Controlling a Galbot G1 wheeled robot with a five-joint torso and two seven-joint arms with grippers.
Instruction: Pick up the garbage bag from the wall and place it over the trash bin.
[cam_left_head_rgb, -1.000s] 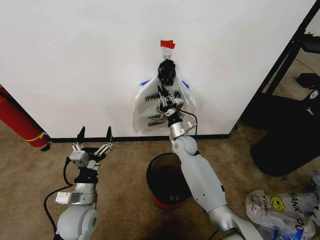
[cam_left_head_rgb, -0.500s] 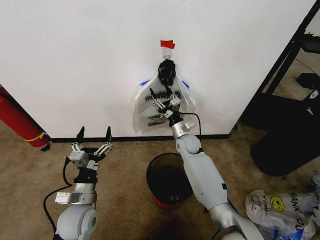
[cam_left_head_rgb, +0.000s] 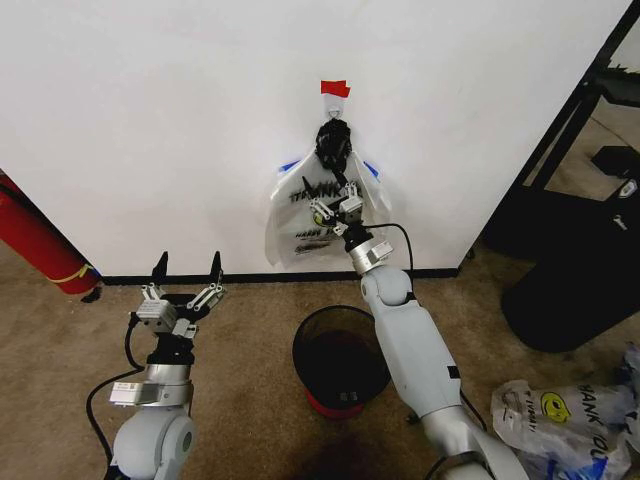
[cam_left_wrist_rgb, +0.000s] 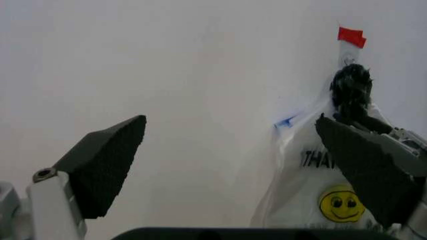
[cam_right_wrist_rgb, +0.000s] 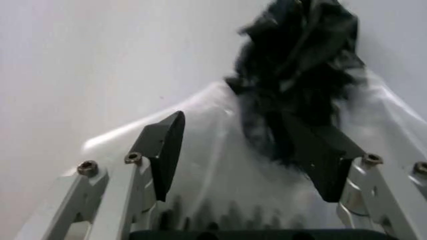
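White wall (cam_left_head_rgb: 150, 120) holds garbage bag (cam_left_head_rgb: 300, 215); brown carpet (cam_left_head_rgb: 250, 310) below.

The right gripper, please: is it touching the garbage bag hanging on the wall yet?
Cannot tell. In the right wrist view the open right gripper frames the garbage bag, but no contact or gap shows plainly.

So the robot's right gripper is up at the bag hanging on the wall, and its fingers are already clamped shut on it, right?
Not quite. The right gripper is up at the garbage bag hanging on the wall, but its fingers are open, not clamped. The right wrist view shows the two fingers spread apart with the bag's dark bunched top between them.
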